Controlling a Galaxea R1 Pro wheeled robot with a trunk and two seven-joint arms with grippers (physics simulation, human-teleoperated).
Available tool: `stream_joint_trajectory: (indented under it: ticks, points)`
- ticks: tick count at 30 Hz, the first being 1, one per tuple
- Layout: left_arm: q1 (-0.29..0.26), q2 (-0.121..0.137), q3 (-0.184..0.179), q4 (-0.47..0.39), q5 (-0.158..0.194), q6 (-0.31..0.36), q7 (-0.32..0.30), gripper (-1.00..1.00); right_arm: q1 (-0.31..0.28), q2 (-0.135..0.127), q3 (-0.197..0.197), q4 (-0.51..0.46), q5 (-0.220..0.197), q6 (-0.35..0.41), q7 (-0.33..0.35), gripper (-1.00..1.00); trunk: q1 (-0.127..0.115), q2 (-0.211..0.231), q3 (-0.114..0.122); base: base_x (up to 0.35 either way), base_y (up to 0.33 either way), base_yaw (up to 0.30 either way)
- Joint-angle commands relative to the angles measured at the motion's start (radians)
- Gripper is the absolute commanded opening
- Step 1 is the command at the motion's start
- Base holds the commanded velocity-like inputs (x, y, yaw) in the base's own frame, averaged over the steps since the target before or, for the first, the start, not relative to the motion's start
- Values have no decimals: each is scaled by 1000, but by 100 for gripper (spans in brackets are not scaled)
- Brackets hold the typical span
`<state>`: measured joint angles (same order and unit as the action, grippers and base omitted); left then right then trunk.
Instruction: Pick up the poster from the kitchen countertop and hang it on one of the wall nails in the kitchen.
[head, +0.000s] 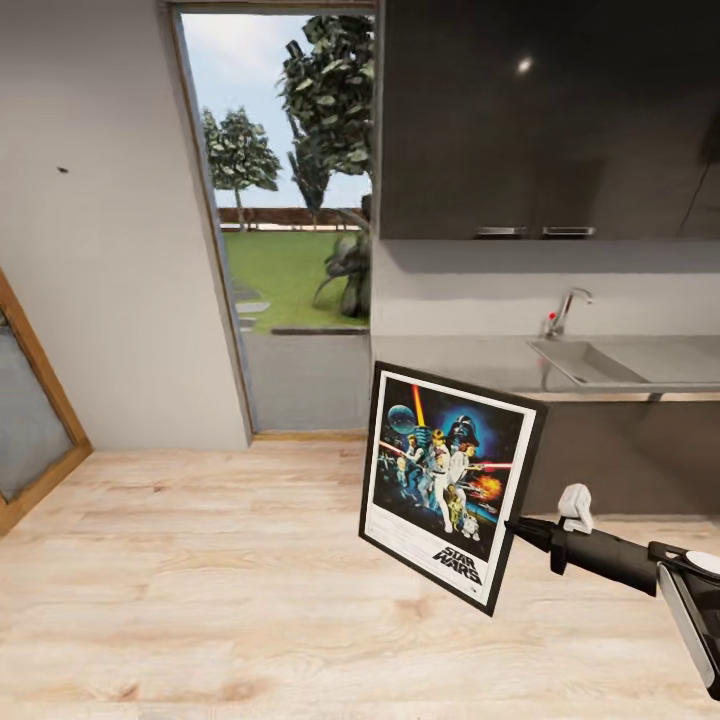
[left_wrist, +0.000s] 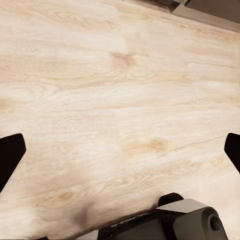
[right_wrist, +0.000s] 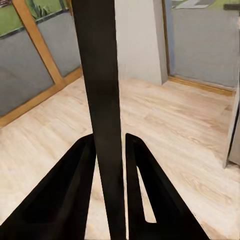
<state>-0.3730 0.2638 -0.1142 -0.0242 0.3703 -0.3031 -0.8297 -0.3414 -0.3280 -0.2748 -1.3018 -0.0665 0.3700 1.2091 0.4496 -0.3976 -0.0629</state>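
Note:
The poster (head: 450, 485), a black-framed Star Wars picture with a white border, hangs tilted above the wood floor in front of the countertop's end. My right gripper (head: 515, 527) is shut on its right edge. In the right wrist view the poster (right_wrist: 100, 90) appears edge-on as a dark strip pinched between the two fingers of the right gripper (right_wrist: 110, 141). A wall nail (head: 62, 169) is a dark speck high on the grey wall at far left. The grey countertop (head: 470, 352) runs along the right wall. My left gripper (left_wrist: 120, 152) is open over bare floor.
A sunken sink (head: 590, 362) with a tap (head: 566, 308) sits in the countertop under dark upper cabinets (head: 550, 120). An open doorway (head: 290, 250) gives onto a garden. A wood-framed glass door (head: 30, 410) leans at far left. Pale plank floor (head: 200, 560) spreads ahead.

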Motion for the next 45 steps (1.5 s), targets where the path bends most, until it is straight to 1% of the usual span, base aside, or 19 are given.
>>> stream_joint_trajectory:
  ticks: [1, 7, 18, 36, 45]
  points:
    - [-1, 0, -9, 1, 7, -5, -2, 100, -1, 0, -1, -1, -6, 12, 4, -100, 0, -2, -2, -165, 268, 288]
    - [-1, 0, -9, 1, 7, -4, -2, 100, -1, 0, 0, -1, -6, 12, 4, -100, 0, -2, -2, -67, 277, 288]
    - [-1, 2, -7, 1, 8, -3, -1, 100, -1, 0, 0, -1, -6, 12, 4, -100, 0, -2, -2, 193, 244, 286]
    - [-1, 3, -6, 1, 8, -2, -1, 100, -1, 0, -1, -1, -7, 14, 5, -100, 0, -2, -2, 175, 293, 30]
    - [-1, 3, -6, 1, 8, -2, -1, 100, 0, 0, 0, -1, -6, 14, 4, -100, 0, -2, -3, 170, 318, 221]
